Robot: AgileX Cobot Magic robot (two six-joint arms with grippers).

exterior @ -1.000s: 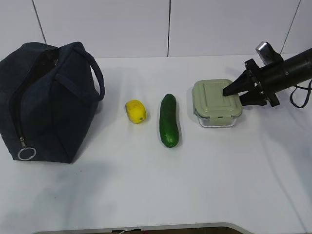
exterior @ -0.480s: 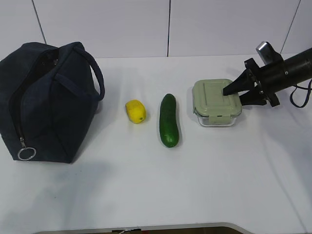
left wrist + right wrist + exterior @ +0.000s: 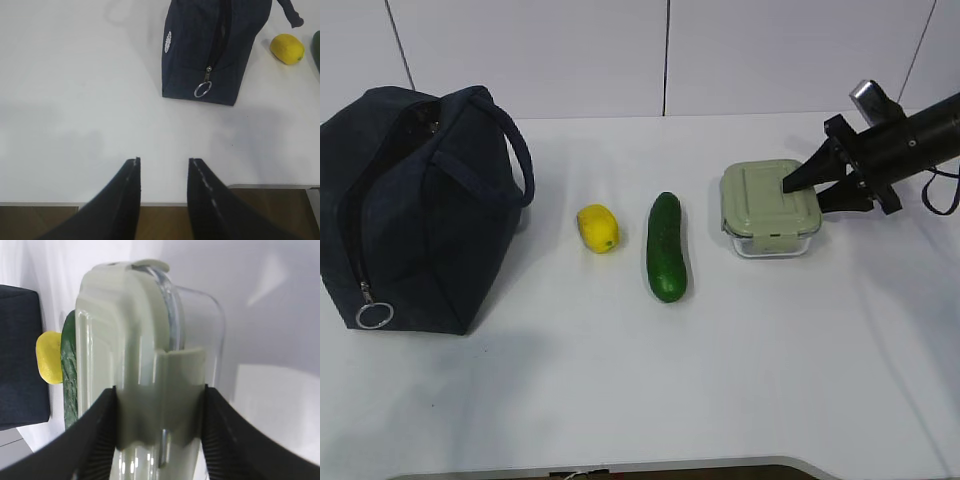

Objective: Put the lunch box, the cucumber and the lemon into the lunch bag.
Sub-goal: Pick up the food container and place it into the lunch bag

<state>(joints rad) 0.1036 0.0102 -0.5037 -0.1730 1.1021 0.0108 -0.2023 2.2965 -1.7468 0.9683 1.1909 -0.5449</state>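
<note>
Lunch box (image 3: 145,365) fills the right wrist frame, its side clip pinched between the right hand (image 3: 803,192) fingers, so the grasp step looks in hand; next, lift and carry toward the lunch bag (image 3: 410,210) at left. Cucumber (image 3: 666,246) and lemon (image 3: 598,228) lie between. Left hand (image 3: 162,172) hangs narrowly parted, empty, over the surface (image 3: 620,380).
</note>
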